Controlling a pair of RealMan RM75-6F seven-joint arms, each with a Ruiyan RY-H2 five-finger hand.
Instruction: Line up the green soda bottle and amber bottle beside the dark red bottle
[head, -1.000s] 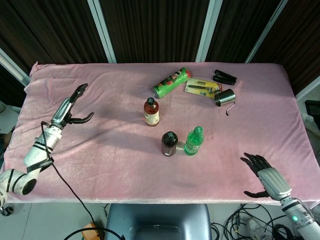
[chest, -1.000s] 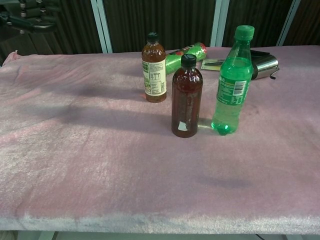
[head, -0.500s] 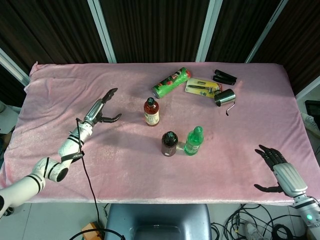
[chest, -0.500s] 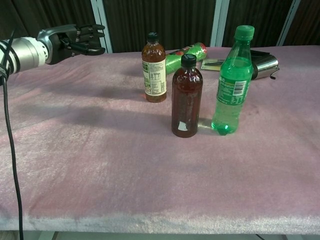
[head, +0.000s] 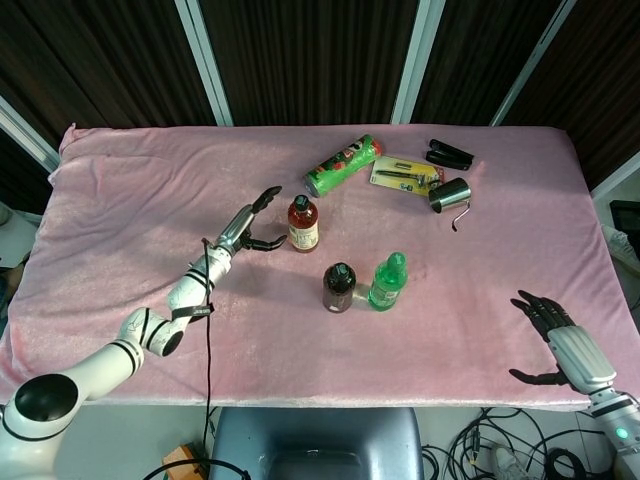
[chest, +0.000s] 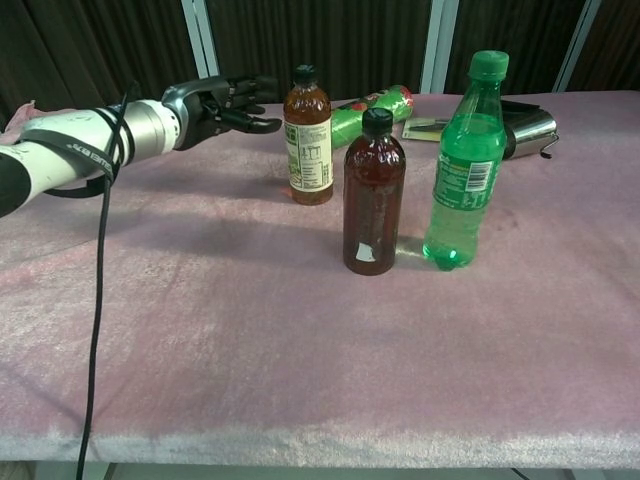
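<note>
The dark red bottle (head: 338, 287) (chest: 374, 194) stands upright mid-table with the green soda bottle (head: 388, 281) (chest: 464, 164) upright just to its right. The amber bottle (head: 303, 223) (chest: 309, 137) stands upright farther back and left. My left hand (head: 250, 229) (chest: 220, 104) is open with fingers spread, just left of the amber bottle and not touching it. My right hand (head: 549, 336) hovers open at the table's front right edge, seen only in the head view and holding nothing.
A green snack can (head: 343, 165) lies on its side behind the amber bottle. A yellow packaged tool (head: 405, 175), a black case (head: 449, 154) and a metal cup (head: 450, 193) sit at the back right. A black cable (chest: 97, 300) hangs from my left arm.
My left arm has swept right across the table, bringing its open hand from the far left to right beside the amber bottle. My right hand moved slightly to the right and a little toward the back.
</note>
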